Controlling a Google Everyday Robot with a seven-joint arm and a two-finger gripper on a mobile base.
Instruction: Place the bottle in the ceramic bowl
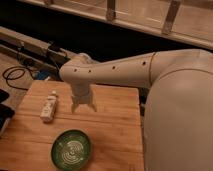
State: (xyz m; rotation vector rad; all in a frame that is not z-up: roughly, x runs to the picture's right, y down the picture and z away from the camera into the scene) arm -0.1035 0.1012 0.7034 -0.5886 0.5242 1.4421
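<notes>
Bowl: lower centre of the frame, nearest the camera, on the wooden table. Nothing lies in it.
Bottle: left of centre, above the bowl in the frame and clear of its rim. It appears to lie flat on the table, not in the bowl.
Bottle axis: runs nearly up-down in the frame, with the cap at the far end leaning slightly right.
Gripper: centre of the frame, pointing down over the table. Its fingers are spread apart and hold nothing. Contact with the table cannot be told.
Key relation: the bottle lies just left of the gripper and level with it in the frame, apart from it. The bowl sits below both.
Judgement: the grasp is not yet made. The next move calls for a shift left, with the fingers closing across the bottle's narrow width.
Arm: enters from the right and crosses the upper middle.
Cable: upper left, on the floor beyond the table.
</notes>
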